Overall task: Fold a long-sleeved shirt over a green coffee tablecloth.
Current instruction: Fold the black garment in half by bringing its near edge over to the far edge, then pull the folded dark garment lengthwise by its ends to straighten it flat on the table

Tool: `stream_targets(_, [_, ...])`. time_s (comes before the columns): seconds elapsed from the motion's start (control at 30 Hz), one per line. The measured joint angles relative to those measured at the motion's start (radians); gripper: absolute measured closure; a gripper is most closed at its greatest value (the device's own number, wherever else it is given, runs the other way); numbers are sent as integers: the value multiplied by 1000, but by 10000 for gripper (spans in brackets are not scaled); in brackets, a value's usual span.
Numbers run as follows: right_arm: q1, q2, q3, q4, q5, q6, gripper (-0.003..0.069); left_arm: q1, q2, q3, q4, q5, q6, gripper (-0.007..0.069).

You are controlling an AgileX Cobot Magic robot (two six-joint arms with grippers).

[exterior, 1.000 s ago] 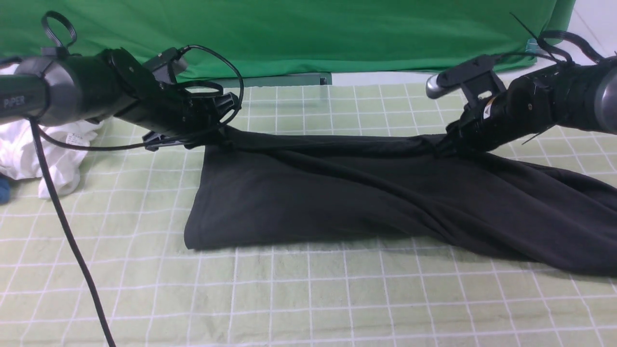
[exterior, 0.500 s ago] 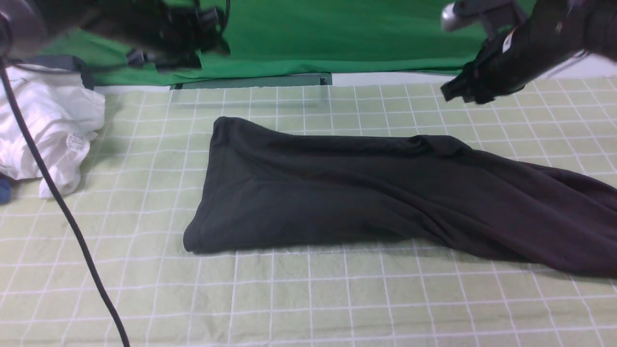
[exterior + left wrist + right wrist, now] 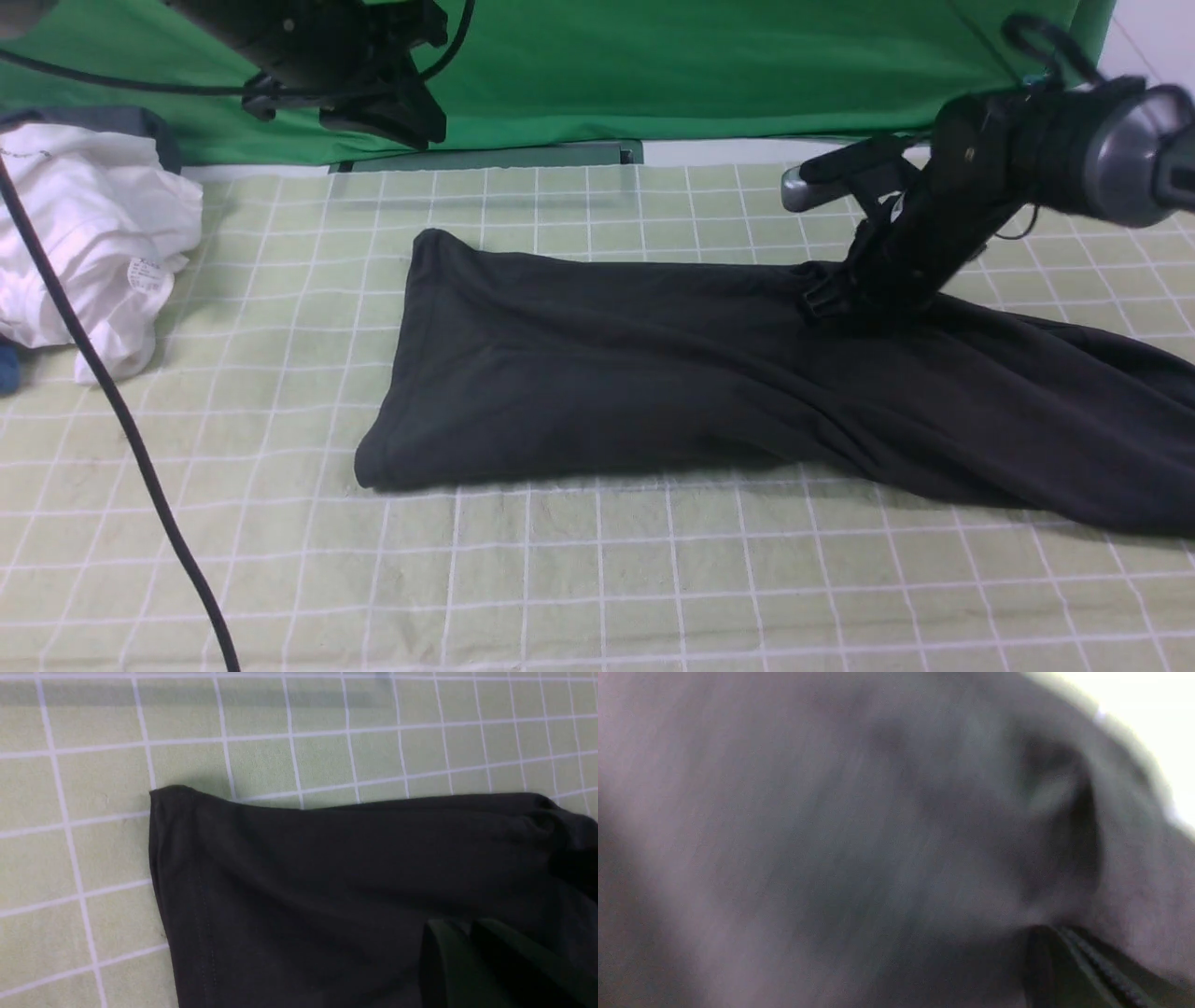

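Note:
The black long-sleeved shirt (image 3: 607, 373) lies in a long folded band across the green coffee tablecloth (image 3: 597, 579), a pale grid-lined cloth. My left gripper (image 3: 420, 129) hangs high at the back left, clear of the shirt. In the left wrist view its fingers (image 3: 460, 924) are shut together with nothing between them, above the shirt's hemmed corner (image 3: 187, 858) and the cloth (image 3: 93, 779). My right gripper (image 3: 826, 297) is shut, its tip pressed down on the shirt's far edge at the right. Dark fabric (image 3: 831, 835) fills the right wrist view around the closed fingertips (image 3: 1043, 929); no pinched cloth shows.
A crumpled white garment (image 3: 93, 243) lies at the left edge of the cloth. A black cable (image 3: 121, 411) hangs across the left front. A plain deep green backdrop (image 3: 653, 65) closes the far side, with a grey bar (image 3: 523, 154) at its foot.
Both grippers let go of the shirt's far edge and rose; the edge dropped flat. The left one stays high and has shut. The right one has come back down, shut, onto the shirt.

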Motion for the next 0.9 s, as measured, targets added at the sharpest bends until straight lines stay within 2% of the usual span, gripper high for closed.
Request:
stream_targets(0.1, [-7,0,-3,-106,-179,55,663,0,0,-1,6,14,0,613])
stream_targets(0.23, [-22,-32,-40,-165,-142,83,664,0,0,-1,15,25,0,613])
stream_targets(0.4, [-57,-229,-97,-252,355,69,664,0,0,-1,22,59,0,613])
stream_targets(0.43, [-60,-237,-97,-251,377,69,664,0,0,-1,22,58,0,613])
stream_targets(0.47, [-83,-292,-96,-253,506,71,664,0,0,-1,22,59,0,612])
stream_targets(0.5, [-110,-344,-76,-253,569,80,664,0,0,-1,22,59,0,612])
stream_targets(0.53, [-129,-373,-54,-254,586,92,664,0,0,-1,22,61,0,612])
stream_targets(0.73, [-281,-489,190,-256,509,179,644,0,0,-1,33,69,0,612])
stream_targets(0.9, [-409,-465,336,-215,365,197,548,0,0,-1,34,69,0,612])
